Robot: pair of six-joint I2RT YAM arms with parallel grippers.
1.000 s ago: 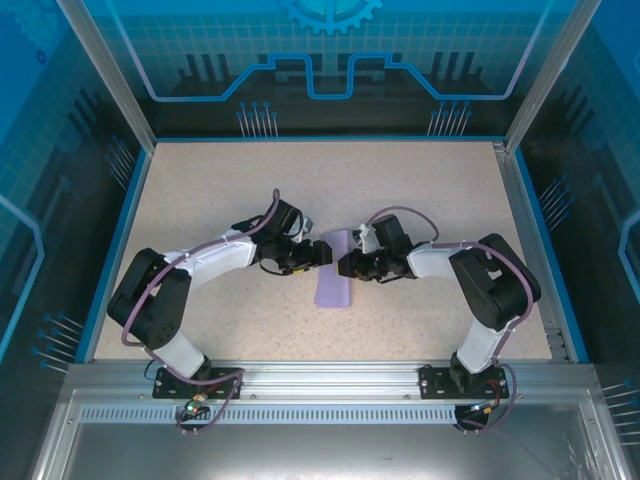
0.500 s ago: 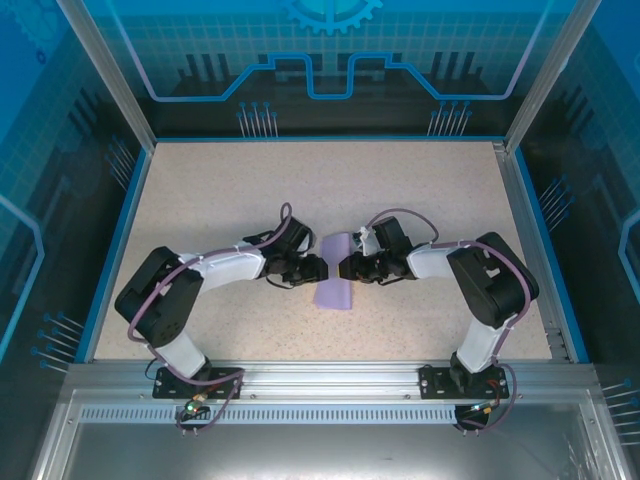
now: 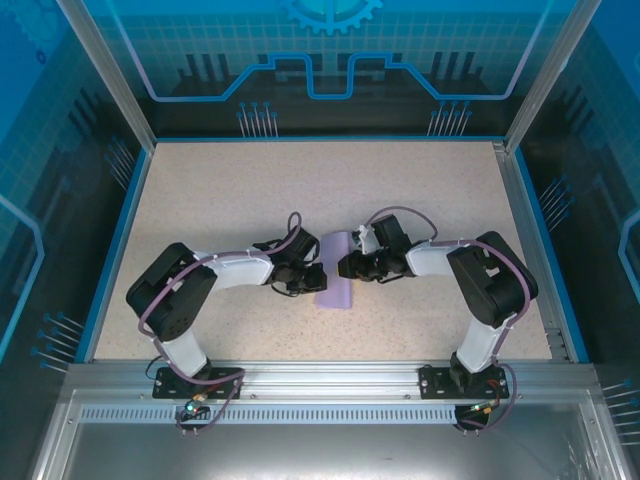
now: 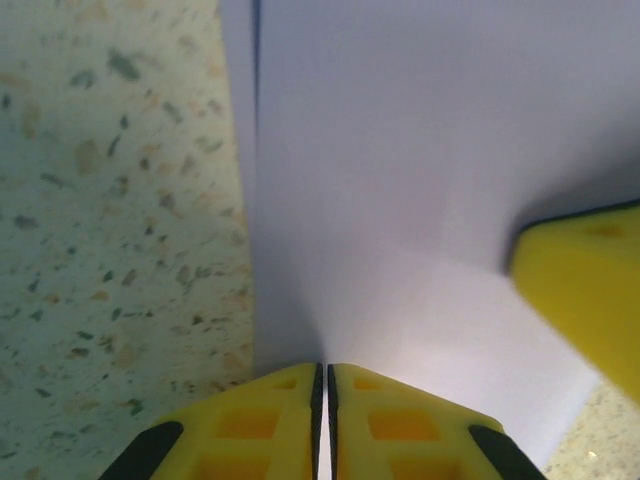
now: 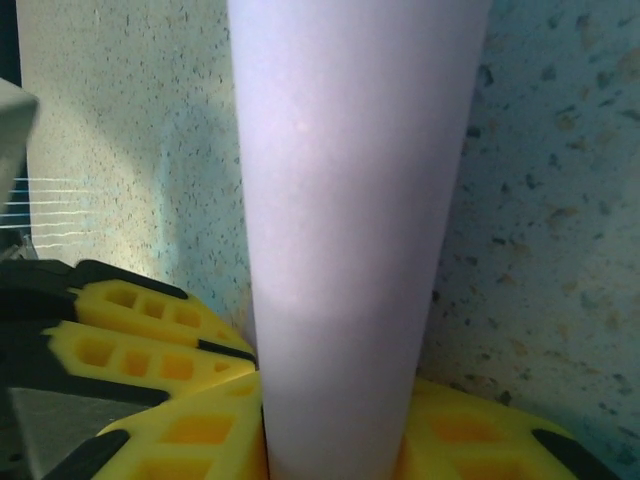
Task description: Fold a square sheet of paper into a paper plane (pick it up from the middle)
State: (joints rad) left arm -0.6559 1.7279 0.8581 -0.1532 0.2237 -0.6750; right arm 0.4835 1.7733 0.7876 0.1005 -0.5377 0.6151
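The square sheet of paper point(image 3: 336, 296), curved over the speckled counter point(image 3: 220, 200), is clamped from opposite sides by the left pincer point(image 4: 322, 378) and the right pincer point(image 5: 335, 420).

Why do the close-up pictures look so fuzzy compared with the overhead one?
Left wrist: the lavender paper and yellow fingers sit too near the lens, so they blur. Right wrist: paper soft, speckled table crisp. Top external: evenly lit, sharp.
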